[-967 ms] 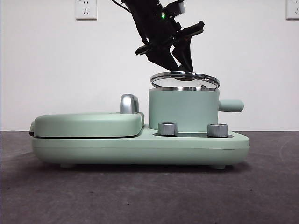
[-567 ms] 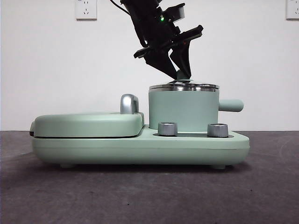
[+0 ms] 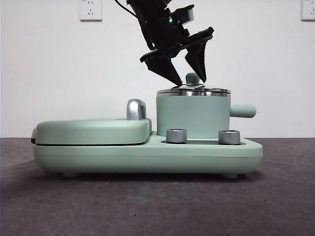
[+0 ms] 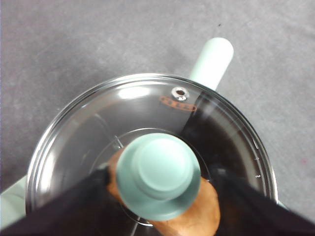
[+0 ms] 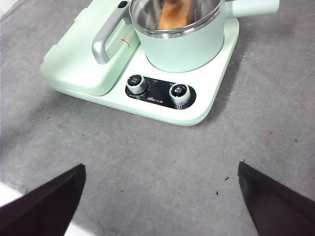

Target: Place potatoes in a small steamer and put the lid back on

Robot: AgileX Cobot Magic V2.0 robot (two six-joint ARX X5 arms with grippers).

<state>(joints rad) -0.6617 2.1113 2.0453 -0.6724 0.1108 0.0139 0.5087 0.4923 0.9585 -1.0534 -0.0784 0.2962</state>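
A: Desk (image 3: 157, 206) under the steamer base is dark grey and speckled; behind it we see a white wall with two sockets (image 3: 90, 9).

B: We find the lid (image 4: 147, 147) seated on the small steamer (image 3: 193, 115), the potato (image 4: 197, 214) showing through the glass. Our left hand (image 3: 189, 78) stands spread, fingers either side of the knob (image 4: 157, 174) without pinching it.

A: Our right hand (image 5: 157, 196) hangs spread above the desk, well apart from the steamer.

Three cameras covering one cooker

The front view is looking level and close; the left wrist is peering straight down onto the lid (image 4: 147, 162); the right wrist is looking from farther back. All are sharing the small steamer (image 3: 193, 115).
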